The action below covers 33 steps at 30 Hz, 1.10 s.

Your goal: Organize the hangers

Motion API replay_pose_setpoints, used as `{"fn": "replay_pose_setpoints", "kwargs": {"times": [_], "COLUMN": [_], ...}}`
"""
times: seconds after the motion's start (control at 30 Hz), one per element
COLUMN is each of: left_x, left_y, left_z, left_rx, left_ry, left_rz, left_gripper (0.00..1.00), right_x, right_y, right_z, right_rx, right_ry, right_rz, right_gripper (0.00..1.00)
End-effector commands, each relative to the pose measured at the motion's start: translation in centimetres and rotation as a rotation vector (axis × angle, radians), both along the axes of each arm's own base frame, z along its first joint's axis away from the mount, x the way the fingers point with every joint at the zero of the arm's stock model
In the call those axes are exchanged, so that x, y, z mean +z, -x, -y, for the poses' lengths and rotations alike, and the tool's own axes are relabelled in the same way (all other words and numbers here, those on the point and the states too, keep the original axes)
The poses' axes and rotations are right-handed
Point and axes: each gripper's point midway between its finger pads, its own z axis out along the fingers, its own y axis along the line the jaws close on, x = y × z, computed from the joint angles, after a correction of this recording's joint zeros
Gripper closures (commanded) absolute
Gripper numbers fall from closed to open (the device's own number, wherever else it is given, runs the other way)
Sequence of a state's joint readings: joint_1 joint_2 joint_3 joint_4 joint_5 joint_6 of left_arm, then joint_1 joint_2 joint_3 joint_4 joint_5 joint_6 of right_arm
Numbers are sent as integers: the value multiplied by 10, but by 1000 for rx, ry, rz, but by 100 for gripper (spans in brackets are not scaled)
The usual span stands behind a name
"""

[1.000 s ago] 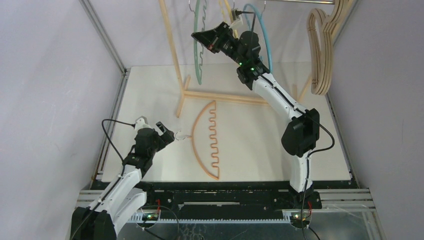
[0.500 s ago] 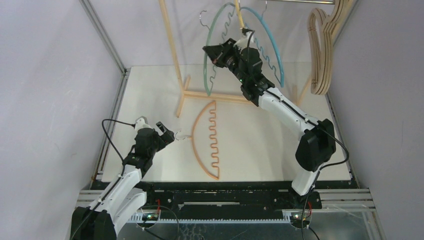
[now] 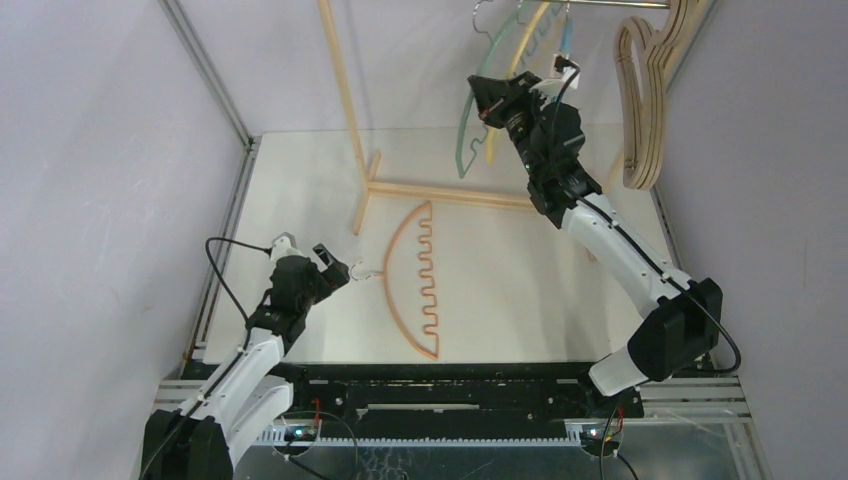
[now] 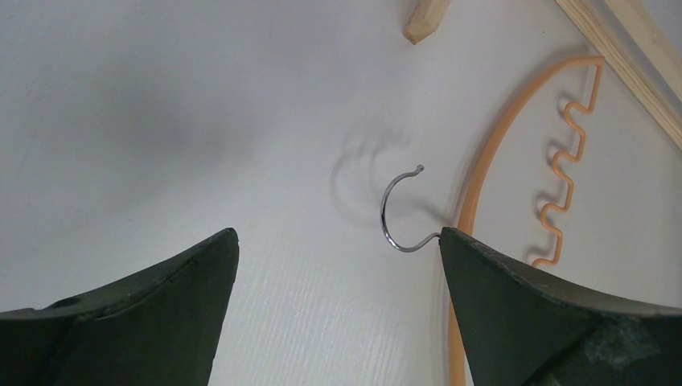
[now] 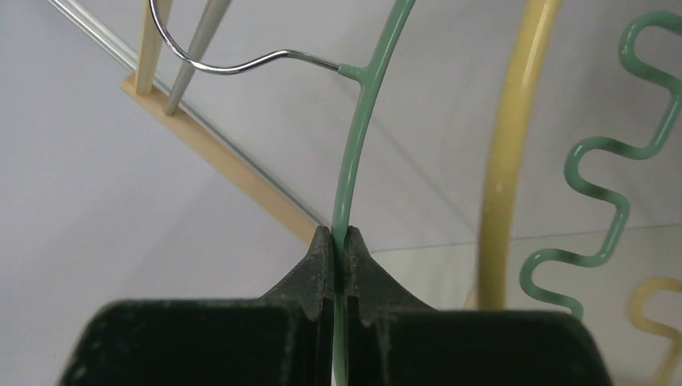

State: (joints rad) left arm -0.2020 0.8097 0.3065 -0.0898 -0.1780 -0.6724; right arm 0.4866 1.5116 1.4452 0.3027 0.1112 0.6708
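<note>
My right hand [image 3: 484, 98] is raised just right of the middle of the scene. Its fingers are pressed together on the thin arc of the green hanger [image 3: 465, 137]; the wrist view shows the rod pinched between the two tips [image 5: 339, 243]. A second ago this hand was further left, nearer the left post of the rack [image 3: 345, 100]. It has since swung right and carried the green hanger with it. The green hanger now hangs tilted just beside the yellow hanger [image 3: 510, 85], with the teal hanger [image 3: 567, 36] just to their right. All three sit under the metal bar [image 3: 600, 4]. The green hanger's wire hook curves up beside that bar in the wrist view; I cannot tell whether it is seated. The wooden hangers [image 3: 640, 100] hang at the far right, unchanged.

My left hand [image 3: 338, 268] has not moved. Its fingers stand apart, low over the bench [image 3: 520, 290], holding nothing. The orange hanger [image 3: 395, 290] lies flat on the bench in the same place. Its hook [image 4: 398, 211] lies between and beyond my open fingertips.
</note>
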Motion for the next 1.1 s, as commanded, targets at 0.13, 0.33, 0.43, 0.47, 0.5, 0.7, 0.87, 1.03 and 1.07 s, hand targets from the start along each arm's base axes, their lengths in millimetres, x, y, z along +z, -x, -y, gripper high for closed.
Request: {"fn": "replay_pose_setpoints", "kwargs": {"times": [0.13, 0.33, 0.43, 0.47, 0.5, 0.7, 0.87, 1.03, 1.07], "left_x": [18, 19, 20, 21, 21, 20, 19, 19, 20], "left_y": [-10, -9, -9, -9, -9, -8, -9, -9, -9], "left_z": [2, 1, 1, 0, 0, 0, -1, 0, 0], "left_rx": [-10, -9, -8, -7, -8, -8, -7, -9, -9], "left_ry": [8, 7, 5, 4, 3, 0, -4, -2, -4], "left_rz": [62, 68, 71, 72, 71, 68, 66, 66, 67], "left_gripper": [1, 0, 0, 1, 1, 0, 0, 0, 0], "right_x": [51, 57, 63, 63, 64, 63, 58, 56, 55], "right_y": [31, 32, 26, 24, 21, 1, -16, -27, -28], "right_z": [-1, -32, -39, -41, -42, -44, -39, -30, -28], "right_rx": [26, 87, 82, 82, 78, 44, 7, -33, -42], "right_ry": [10, 64, 58, 55, 49, 31, 13, -4, -10], "right_rz": [163, 174, 177, 174, 171, 129, 100, 86, 86], "right_gripper": [100, 100, 100, 100, 100, 100, 100, 100, 100]}}
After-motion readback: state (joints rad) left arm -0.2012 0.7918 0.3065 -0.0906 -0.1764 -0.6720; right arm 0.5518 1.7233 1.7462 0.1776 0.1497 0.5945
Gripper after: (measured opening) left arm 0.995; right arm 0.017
